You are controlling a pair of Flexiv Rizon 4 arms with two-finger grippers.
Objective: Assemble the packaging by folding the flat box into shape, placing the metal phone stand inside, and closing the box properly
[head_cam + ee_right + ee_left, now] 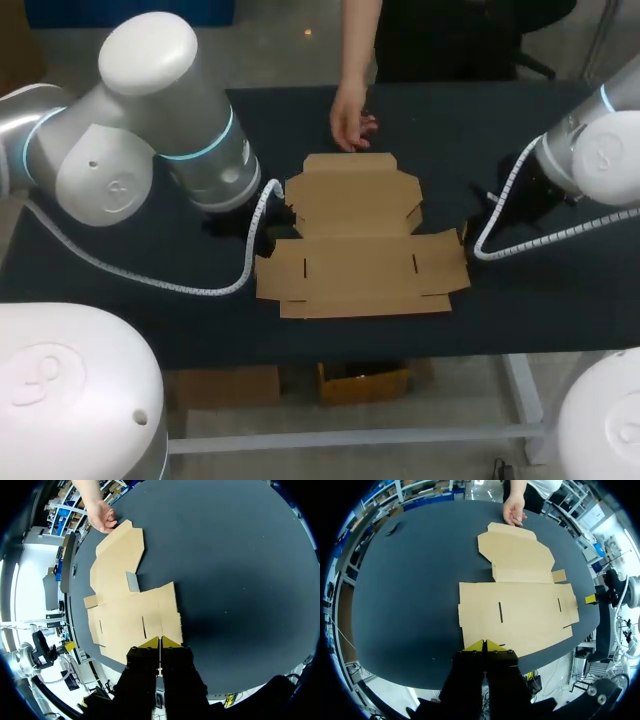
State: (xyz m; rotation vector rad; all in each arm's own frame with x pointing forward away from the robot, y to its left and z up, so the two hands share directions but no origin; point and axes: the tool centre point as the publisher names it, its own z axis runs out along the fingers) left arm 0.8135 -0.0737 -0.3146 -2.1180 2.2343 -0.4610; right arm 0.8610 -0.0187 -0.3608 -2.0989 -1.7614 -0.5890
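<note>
head: above-behind, looking down | wrists: close, either side — all share box (360, 240)

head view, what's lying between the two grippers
The flat cardboard box lies between the left gripper and the right gripper; the head view shows it.

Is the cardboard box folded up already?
No, the cardboard box lies flat and unfolded on the dark table.

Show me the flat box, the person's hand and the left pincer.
flat box (360, 265), head view, wide panel.
person's hand (349, 118), head view, its back.
left pincer (484, 644), left wrist view, between yellow tips.
</note>
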